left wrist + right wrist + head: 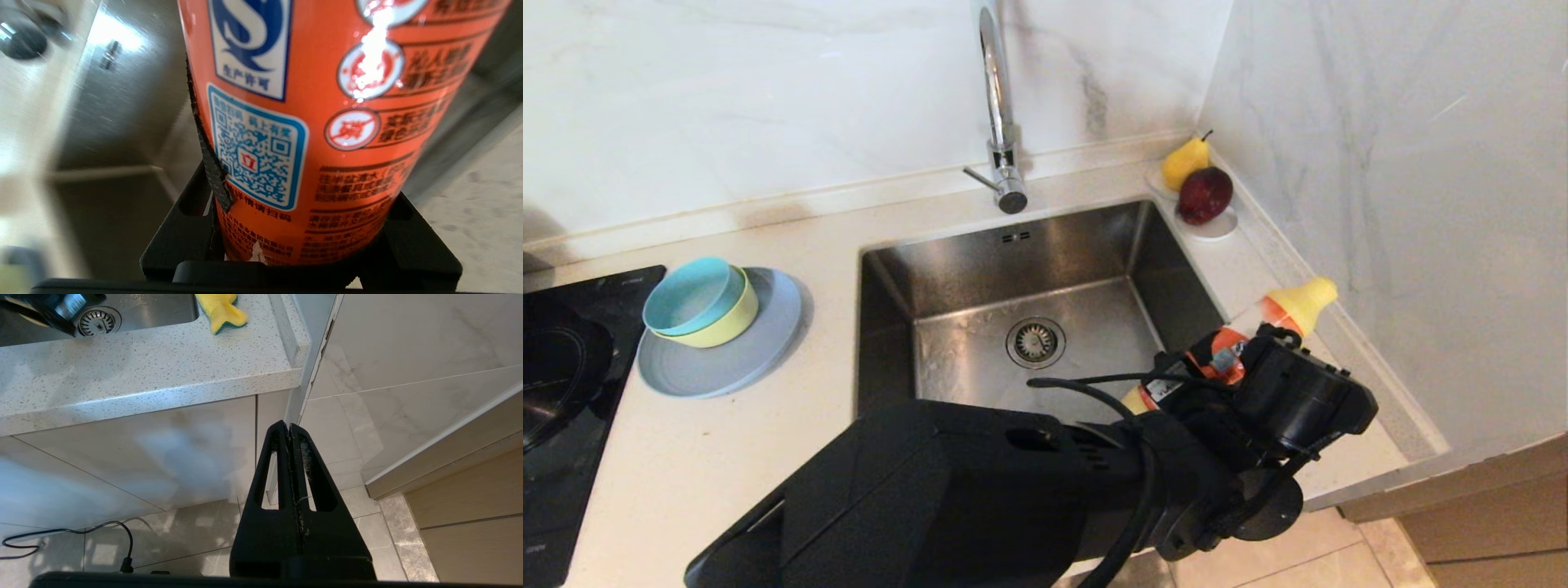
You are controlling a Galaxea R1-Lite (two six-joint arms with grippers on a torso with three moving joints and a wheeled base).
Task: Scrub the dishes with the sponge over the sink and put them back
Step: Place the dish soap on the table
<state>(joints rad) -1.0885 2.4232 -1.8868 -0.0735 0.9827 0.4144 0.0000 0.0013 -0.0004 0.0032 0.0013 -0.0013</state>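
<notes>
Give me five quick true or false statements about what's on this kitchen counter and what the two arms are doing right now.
1. The left gripper holds the orange detergent bottle with the yellow cap. True.
2. The small teal-blue bowl sits inside the pale yellow bowl on the flat grey-blue plate. True.
3. The yellow sponge with a green side lies in the square stainless steel sink. False: it lies on the speckled countertop beside the sink.
4. The right gripper is clamped on the sponge. False: it is shut on nothing, hanging low in front of the cabinet.
5. Water runs from the chrome faucet. False: no water shows.
</notes>
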